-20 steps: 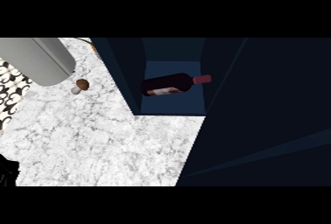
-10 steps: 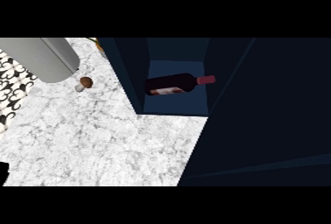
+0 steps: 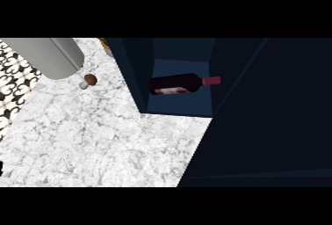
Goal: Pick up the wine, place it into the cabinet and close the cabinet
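The wine bottle (image 3: pixel 176 84) is dark with a red cap and a pale label. It lies on its side inside the dark blue cabinet (image 3: pixel 133 74), cap pointing right, on the blue cabinet floor (image 3: pixel 185 104). A large dark panel (image 3: pixel 272 110), apparently the cabinet door, fills the right side of the view and leaves the opening uncovered. Neither hand shows, and nothing touches the bottle.
A grey rounded cylinder (image 3: pixel 45 55) slants in from the top left over the white marble counter (image 3: pixel 97 140). A small brown mushroom (image 3: pixel 89 80) lies just beside its end. A black-and-white patterned surface (image 3: pixel 12 88) runs along the left edge.
Everything in view has slid slightly to the right. A dark shape at the lower left edge has almost left the picture. The bottle keeps its place in the cabinet.
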You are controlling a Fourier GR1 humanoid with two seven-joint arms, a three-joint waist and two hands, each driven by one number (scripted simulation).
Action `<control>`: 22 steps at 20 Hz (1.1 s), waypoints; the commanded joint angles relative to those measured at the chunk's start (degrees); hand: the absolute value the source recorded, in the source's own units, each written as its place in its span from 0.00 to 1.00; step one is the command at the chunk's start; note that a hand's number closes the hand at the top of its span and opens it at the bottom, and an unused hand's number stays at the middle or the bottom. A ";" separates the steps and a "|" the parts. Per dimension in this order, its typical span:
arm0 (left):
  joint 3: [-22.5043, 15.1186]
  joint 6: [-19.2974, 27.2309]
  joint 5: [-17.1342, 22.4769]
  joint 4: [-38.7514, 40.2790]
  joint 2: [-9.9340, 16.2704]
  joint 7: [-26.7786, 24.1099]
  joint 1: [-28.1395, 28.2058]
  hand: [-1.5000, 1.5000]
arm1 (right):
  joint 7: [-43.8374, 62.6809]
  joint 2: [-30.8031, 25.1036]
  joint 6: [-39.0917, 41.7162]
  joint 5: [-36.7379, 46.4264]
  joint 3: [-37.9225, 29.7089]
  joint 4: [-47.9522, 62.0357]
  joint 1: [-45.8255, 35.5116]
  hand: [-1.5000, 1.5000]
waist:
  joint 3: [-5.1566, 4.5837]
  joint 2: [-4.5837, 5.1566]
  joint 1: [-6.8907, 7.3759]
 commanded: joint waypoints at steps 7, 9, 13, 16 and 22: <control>0.16 -2.00 0.17 0.12 -0.06 -0.02 -0.96 1.00 | -0.64 8.49 -9.88 -0.44 4.43 8.35 -3.15 1.00 | -0.20 1.06 1.59; 0.00 -2.20 -0.11 0.18 0.27 0.17 -0.60 1.00 | -0.94 8.48 -9.85 0.09 2.79 8.72 -3.95 1.00 | -0.21 1.08 2.12; 0.30 -3.07 0.19 -0.27 0.86 0.59 -1.04 1.00 | -1.15 8.48 -9.11 0.57 0.29 9.13 -5.39 1.00 | -0.20 1.36 2.92; -0.26 -3.36 -0.29 -0.09 0.44 0.34 -1.04 1.00 | -0.67 8.49 -8.58 0.64 -1.58 9.11 -6.06 1.00 | -0.37 1.61 3.45; -0.75 -3.87 -0.48 -0.93 0.38 0.88 -2.24 1.00 | -0.76 8.56 -8.44 0.23 -6.98 13.17 -11.04 1.00 | -0.27 2.28 4.82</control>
